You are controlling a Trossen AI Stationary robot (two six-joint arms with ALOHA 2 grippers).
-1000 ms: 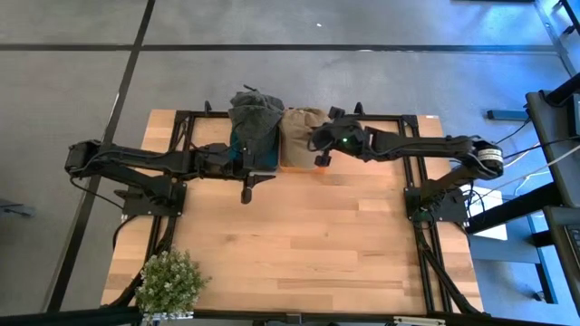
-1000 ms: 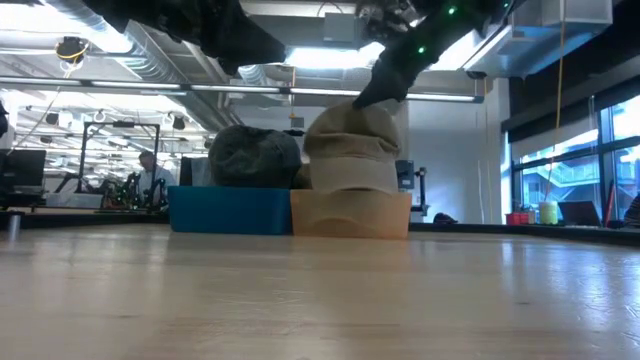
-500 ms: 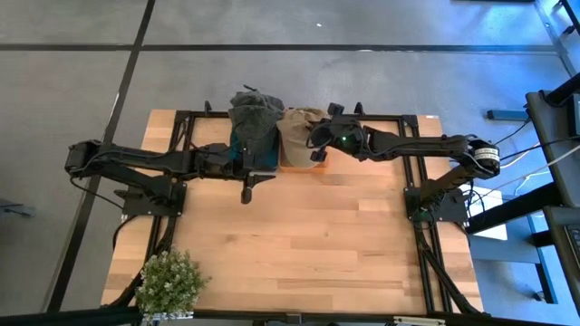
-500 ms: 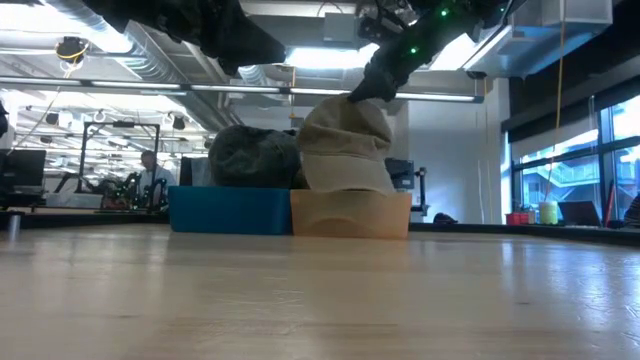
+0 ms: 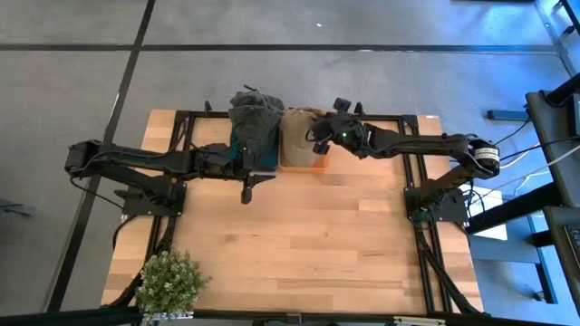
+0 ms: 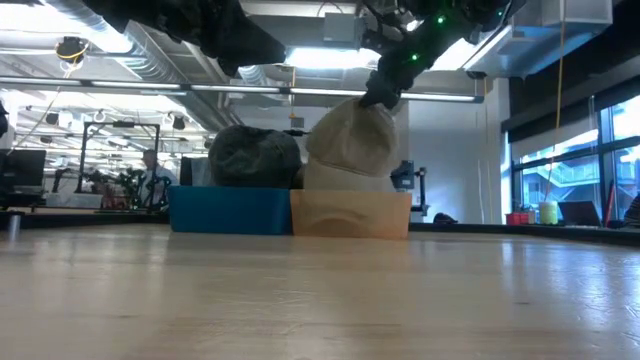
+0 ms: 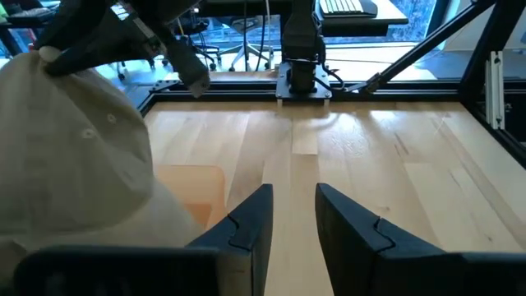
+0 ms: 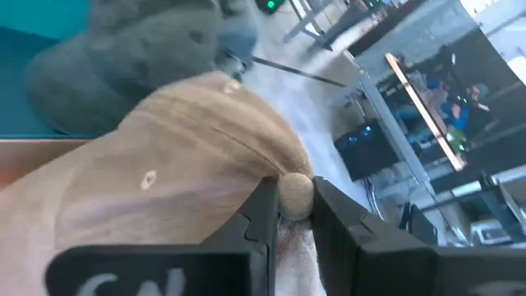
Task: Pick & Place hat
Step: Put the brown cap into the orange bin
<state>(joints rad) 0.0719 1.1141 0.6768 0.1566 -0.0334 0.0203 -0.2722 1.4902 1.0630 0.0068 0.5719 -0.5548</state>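
Note:
A tan hat [image 6: 350, 150] sits on a tan box [image 6: 350, 214] at the table's far edge; it also shows in the high view [image 5: 297, 127]. Beside it, a dark grey-green hat [image 6: 255, 155] rests on a blue box [image 6: 230, 210]. My right gripper [image 5: 317, 138] is shut on the tan hat's top. My left gripper [image 5: 246, 188] is open and empty, high over the table just in front of the blue box. My right gripper pinches the button on top of the tan hat's crown [image 8: 296, 196] between its two fingers. The fingers [image 6: 378, 97] slant down from above and from the table's right. The hat stands upright below them, its lower edge on the tan box.
A potted plant [image 5: 170, 281] stands at the table's near left corner. Black frame rails [image 5: 412, 163] run along the far and side edges. Bare wood [image 5: 308, 235] lies in the table's middle and near part.
My right gripper has gone toward the table's far edge, still shut on the tan hat's top. The hat tipped toward the left and rose a little, then came upright again, farther back on the tan box.

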